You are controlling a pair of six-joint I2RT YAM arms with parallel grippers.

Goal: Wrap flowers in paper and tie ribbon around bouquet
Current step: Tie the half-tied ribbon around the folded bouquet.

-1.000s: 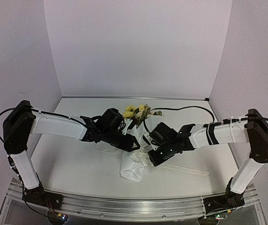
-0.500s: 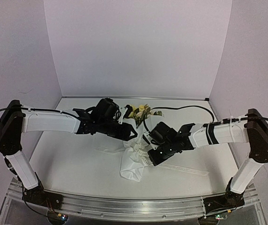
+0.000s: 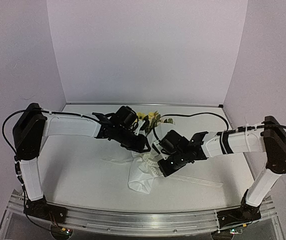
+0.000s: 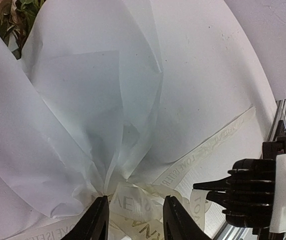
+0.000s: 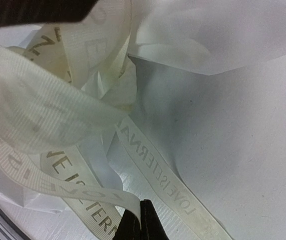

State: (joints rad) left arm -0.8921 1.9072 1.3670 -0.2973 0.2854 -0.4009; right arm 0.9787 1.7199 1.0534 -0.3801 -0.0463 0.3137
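- The bouquet [image 3: 140, 180] lies on the desk [image 3: 72, 170] between the two arms, with the flowers [image 3: 149, 118] pointing toward the far wall.
- The left tool [image 4: 132, 220] has its fingers apart, straddling a loop of the ribbon [image 4: 210, 145] where the paper [image 4: 82, 100] is gathered.
- The right tool [image 5: 138, 222] is pinched together on a strand of the ribbon.

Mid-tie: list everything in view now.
Pale yellow and cream flowers: one bunch, green-leaved, far centre.
Thin white paper sheet: one, gathered into a neck below the blooms.
Sheer white lettered ribbon: one, looped at the paper's neck, tail trailing right.
Black cable: one, far right of the table.
White table: one, underneath everything.
Left end effector: black, fingers apart astride the ribbon loop.
Right end effector: black, shut on the ribbon.
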